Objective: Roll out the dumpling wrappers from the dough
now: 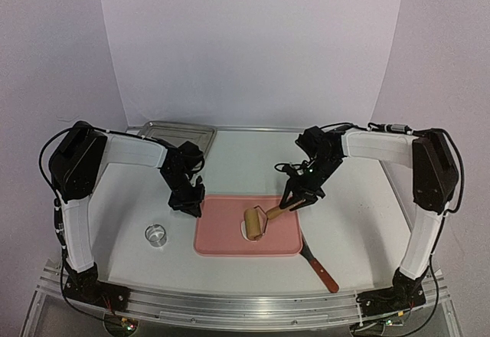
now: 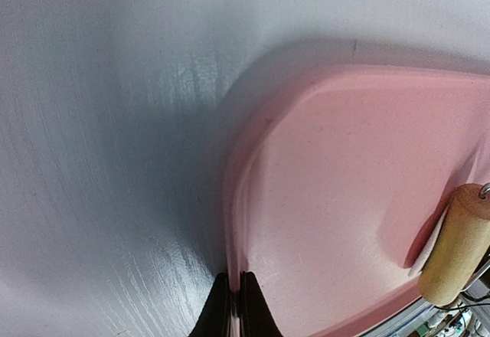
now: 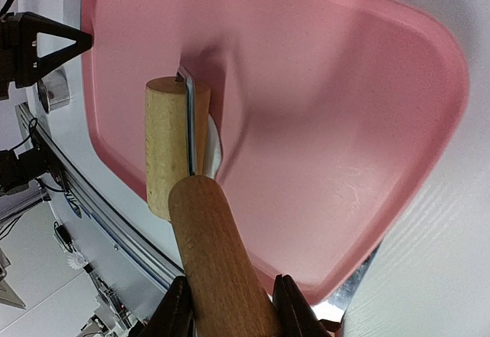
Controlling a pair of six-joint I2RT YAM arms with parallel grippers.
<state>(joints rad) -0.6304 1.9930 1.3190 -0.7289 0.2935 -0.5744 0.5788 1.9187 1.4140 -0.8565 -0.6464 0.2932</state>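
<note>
A pink board [image 1: 230,241] lies in the middle of the table. My left gripper [image 1: 188,200] is shut on its left rim [image 2: 230,222], and the closed tips [image 2: 236,295] pinch the edge. My right gripper [image 1: 297,197] is shut on the handle [image 3: 218,260] of a wooden roller [image 1: 255,224]. The roller's drum [image 3: 167,145] rests on a white piece of dough [image 3: 215,150], mostly hidden beneath it. The drum [image 2: 458,245] and a sliver of dough [image 2: 429,243] also show in the left wrist view. No round wrapper discs show.
A small metal ring cutter [image 1: 157,234] stands left of the board, also in the right wrist view [image 3: 52,92]. A metal tray [image 1: 178,132] sits at the back left. A red-handled blade [image 1: 318,264] lies by the board's right front corner.
</note>
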